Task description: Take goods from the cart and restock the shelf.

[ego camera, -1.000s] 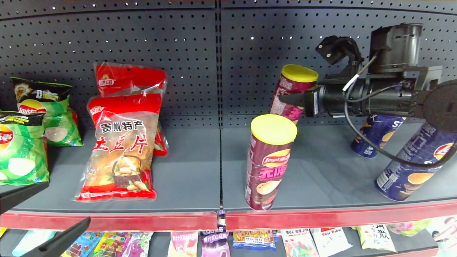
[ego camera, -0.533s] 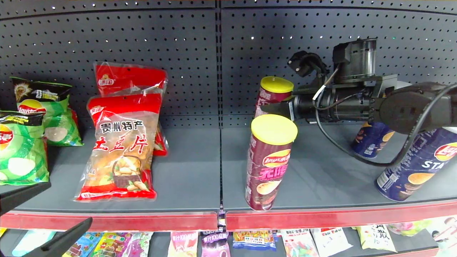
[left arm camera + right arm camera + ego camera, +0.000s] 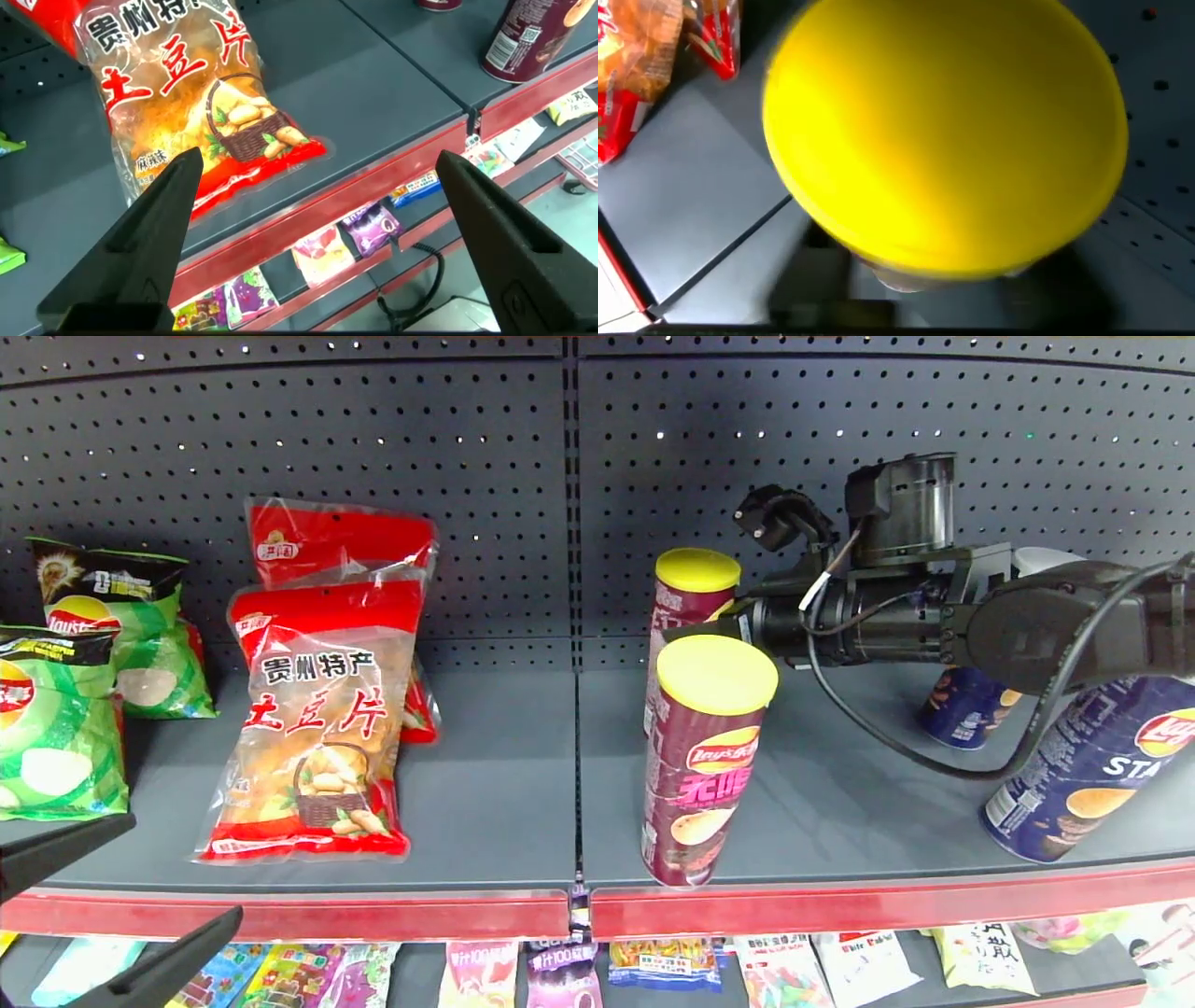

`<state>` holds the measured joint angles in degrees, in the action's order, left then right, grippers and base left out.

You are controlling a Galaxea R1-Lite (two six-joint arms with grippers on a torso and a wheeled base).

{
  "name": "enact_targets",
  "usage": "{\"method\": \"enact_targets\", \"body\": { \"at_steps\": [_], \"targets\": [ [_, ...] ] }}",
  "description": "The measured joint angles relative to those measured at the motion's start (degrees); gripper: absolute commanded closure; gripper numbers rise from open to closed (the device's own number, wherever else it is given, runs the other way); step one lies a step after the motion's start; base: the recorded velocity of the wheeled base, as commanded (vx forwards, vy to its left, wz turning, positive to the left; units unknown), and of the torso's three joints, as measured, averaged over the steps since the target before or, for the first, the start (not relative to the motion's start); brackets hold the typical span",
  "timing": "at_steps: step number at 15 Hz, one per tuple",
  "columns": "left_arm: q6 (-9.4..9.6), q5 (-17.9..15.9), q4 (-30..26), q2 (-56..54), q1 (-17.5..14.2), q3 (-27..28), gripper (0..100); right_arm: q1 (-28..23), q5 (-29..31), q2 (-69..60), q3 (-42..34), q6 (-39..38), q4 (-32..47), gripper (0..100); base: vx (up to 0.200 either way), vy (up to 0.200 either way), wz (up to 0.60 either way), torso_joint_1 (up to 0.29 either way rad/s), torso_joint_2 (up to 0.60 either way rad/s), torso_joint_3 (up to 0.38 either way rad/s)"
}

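A maroon chip can with a yellow lid (image 3: 689,590) is nearly upright at the back of the grey shelf (image 3: 840,784). My right gripper (image 3: 711,627) is opening to let it go, reaching in from the right. The can is just behind a matching can (image 3: 705,756) that stands near the shelf's front edge. In the right wrist view the rear can's yellow lid (image 3: 948,131) is very close. I cannot tell whether the rear can's base touches the shelf. My left gripper (image 3: 185,866) hangs open and empty below the shelf's front left, its fingers (image 3: 173,201) spread before a red snack bag (image 3: 177,103).
Two red snack bags (image 3: 317,709) stand left of centre, and green chip bags (image 3: 56,728) lie at the far left. Two blue cans (image 3: 1083,775) (image 3: 966,705) lean at the right, under my right arm. Small packets (image 3: 653,961) fill the lower shelf.
My right arm has carried the maroon can leftward and down, from tilted above the shelf to nearly upright behind the front can. The left gripper has stayed in place.
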<state>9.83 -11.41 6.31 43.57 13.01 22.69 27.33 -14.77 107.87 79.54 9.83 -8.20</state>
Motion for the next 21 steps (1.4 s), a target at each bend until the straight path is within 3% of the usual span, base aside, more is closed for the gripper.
{"method": "enact_targets", "body": {
  "at_steps": [6, 11, 17, 21],
  "targets": [
    [0.05, 0.02, 0.02, 0.85, 0.00, 0.13, 0, 0.56, 3.10, -3.57, -5.27, -0.20, 0.06, 0, 0.000, 0.000, 0.00, 0.000, 0.00, 0.000],
    [3.74, -0.46, 0.33, 5.30, 0.30, 1.45, 0, 0.78, 8.51, -14.58, -19.43, -0.99, 0.02, 0, 0.000, 0.000, 0.00, 0.000, 0.00, 0.000],
    [4.13, -0.88, 0.38, 12.61, 2.04, 3.39, 0, 1.74, 10.09, -31.15, -33.93, -1.54, 0.05, 0, 0.000, 0.000, 0.00, 0.000, 0.00, 0.000],
    [4.11, -0.66, 3.25, 19.32, 6.06, 5.21, 0, 6.31, 10.05, -45.86, -45.03, -1.49, 0.27, 0, 0.000, 0.000, 0.00, 0.000, 0.00, 0.000]
  ]
}}
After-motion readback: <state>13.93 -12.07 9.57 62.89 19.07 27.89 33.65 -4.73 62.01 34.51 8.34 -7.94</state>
